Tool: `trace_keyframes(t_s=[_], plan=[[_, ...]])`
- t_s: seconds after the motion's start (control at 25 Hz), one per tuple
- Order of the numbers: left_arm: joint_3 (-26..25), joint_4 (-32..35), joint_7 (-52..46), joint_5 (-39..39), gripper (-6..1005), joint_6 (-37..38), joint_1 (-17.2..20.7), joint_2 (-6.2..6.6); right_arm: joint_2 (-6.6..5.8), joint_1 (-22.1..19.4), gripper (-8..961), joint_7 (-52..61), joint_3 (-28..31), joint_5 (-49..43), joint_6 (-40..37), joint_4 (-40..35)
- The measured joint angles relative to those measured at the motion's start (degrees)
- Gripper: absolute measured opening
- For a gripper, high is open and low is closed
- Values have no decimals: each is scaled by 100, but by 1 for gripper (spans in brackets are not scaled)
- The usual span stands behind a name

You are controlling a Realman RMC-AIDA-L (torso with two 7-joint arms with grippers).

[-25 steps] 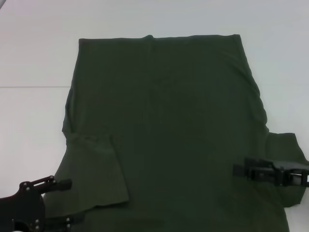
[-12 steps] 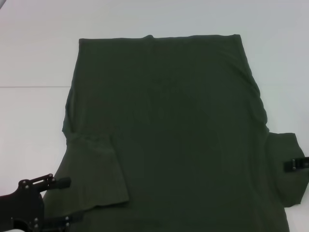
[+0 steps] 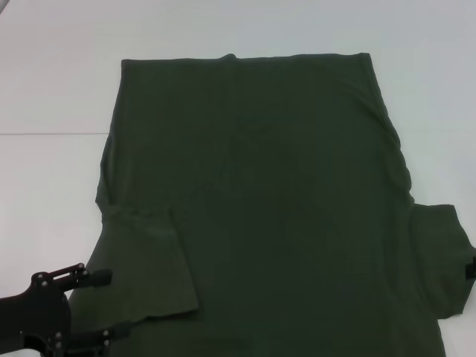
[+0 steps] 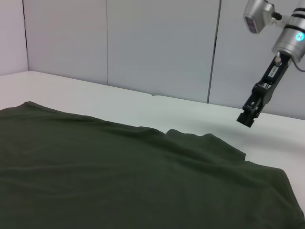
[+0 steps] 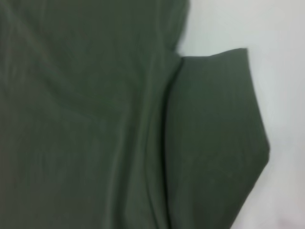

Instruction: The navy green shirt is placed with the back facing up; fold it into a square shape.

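A large, plain, dark olive-green short-sleeved shirt of soft matte fabric lies flat on a white surface, its straight hem at the far end and its sleeves toward the near end. The left sleeve is already folded inward onto the body; the right sleeve lies spread out to the right. The shirt's long axis runs from near to far. The left claw sits at the near-left corner, just beside the folded sleeve, its black fingers apart and holding nothing. The right claw hangs above the bare surface, just beyond the right sleeve's outer edge; whether its fingers are apart cannot be told. The unfolded sleeve lies closest to the right arm, so folding it inward likely falls to that arm.
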Motion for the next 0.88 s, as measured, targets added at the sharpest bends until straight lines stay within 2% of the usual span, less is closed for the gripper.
trace_keyframes(t_s=[0.2,0.44,0.52,0.72,0.88], plan=[[7,0,45,0,847,0,-1,-9,-30,-1,887,0,285,23,341,376],[59,-8,60,0,847,-1,-4,-23,-241,73,876,25,759,131,383,805],[131,-9,66,0,847,0,-10,-27,-274,117,757,52,781,144,428,936],[164,-9,65,-3,847,-1,-34,-27,-420,388,761,78,732,120,656,1743],[166,-9,66,-4,846,-1,-35,-27,-439,457,764,70,721,126,826,1997]])
